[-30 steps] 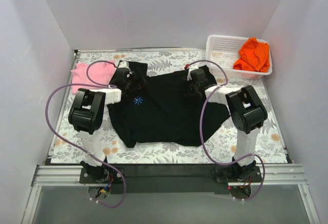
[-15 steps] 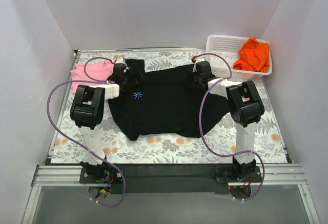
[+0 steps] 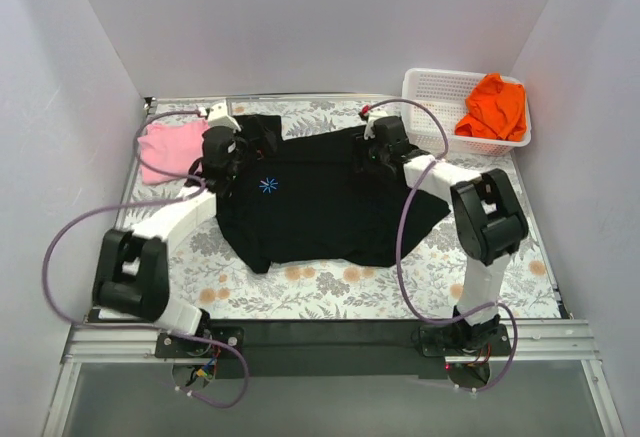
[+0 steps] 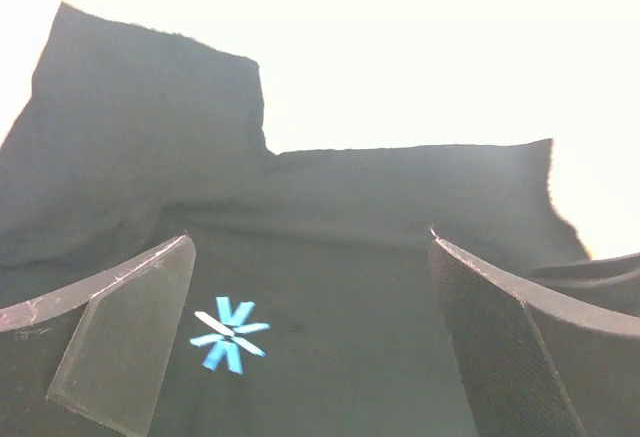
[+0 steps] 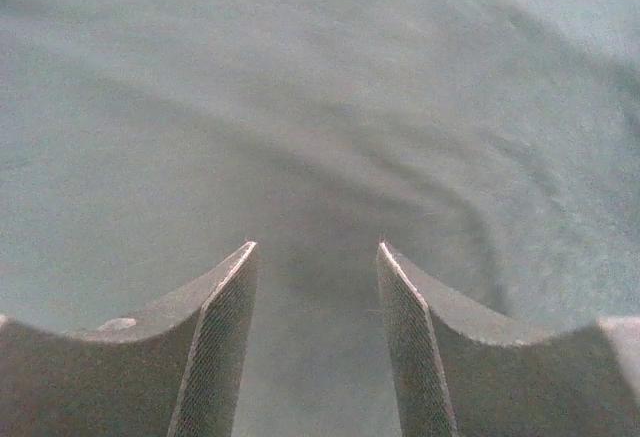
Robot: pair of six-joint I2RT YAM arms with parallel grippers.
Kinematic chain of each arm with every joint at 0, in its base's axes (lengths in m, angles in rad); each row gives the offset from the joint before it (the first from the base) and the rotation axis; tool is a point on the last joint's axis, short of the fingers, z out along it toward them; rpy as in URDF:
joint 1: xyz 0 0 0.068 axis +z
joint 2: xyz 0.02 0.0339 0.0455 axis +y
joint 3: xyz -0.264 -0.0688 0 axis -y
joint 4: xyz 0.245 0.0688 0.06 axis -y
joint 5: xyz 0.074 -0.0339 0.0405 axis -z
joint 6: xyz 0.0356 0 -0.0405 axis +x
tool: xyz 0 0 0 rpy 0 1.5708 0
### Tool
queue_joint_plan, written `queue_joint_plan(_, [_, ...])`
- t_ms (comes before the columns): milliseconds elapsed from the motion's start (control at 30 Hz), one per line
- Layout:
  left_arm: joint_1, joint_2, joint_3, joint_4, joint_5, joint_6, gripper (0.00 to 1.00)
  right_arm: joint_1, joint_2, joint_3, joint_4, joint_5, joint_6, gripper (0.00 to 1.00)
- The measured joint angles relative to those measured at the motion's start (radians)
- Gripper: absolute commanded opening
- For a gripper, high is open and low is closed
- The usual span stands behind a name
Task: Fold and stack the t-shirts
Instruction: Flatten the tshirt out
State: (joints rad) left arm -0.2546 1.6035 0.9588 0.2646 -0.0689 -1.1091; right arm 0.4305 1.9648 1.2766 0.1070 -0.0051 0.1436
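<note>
The black t-shirt (image 3: 320,212) lies spread on the table (image 3: 330,292) — left gripper (image 4: 310,242) gaping wide above its blue mark (image 4: 228,334), right gripper (image 5: 316,247) partly apart over the cloth near the far edge, clamping nothing.

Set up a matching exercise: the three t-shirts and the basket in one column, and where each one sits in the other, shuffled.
Things:
1. black t-shirt
2. pink t-shirt
3. orange t-shirt
4. white basket

Places:
A. far right corner
B. inside the basket
C. spread across the middle
D. far left corner

Pairs: 1-C, 2-D, 3-B, 4-A
</note>
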Motion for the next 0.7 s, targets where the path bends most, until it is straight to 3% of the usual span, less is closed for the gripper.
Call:
queue_joint_plan(133, [-0.071, -0.324, -0.129, 0.002, -0.098, -0.036, 0.98, 0.069, -0.203, -0.09, 0.024, -0.018, -0.02, 0.48])
queue_joint_plan(267, [-0.137, -0.524, -0.299, -0.097, -0.207, -0.117, 0.98, 0.122, -0.393, -0.208, 0.079, -0.031, -0.016, 0.48])
queue_joint_plan(433, [-0.239, -0.606, -0.447, -0.333, -0.303, -0.23, 0.97, 0.178, -0.509, -0.369, 0.092, -0.016, 0.0, 0.48])
queue_joint_plan(700, [-0.468, -0.655, -0.452, -0.605, -0.464, -0.413, 0.93, 0.264, -0.546, -0.496, 0.081, 0.035, 0.024, 0.48])
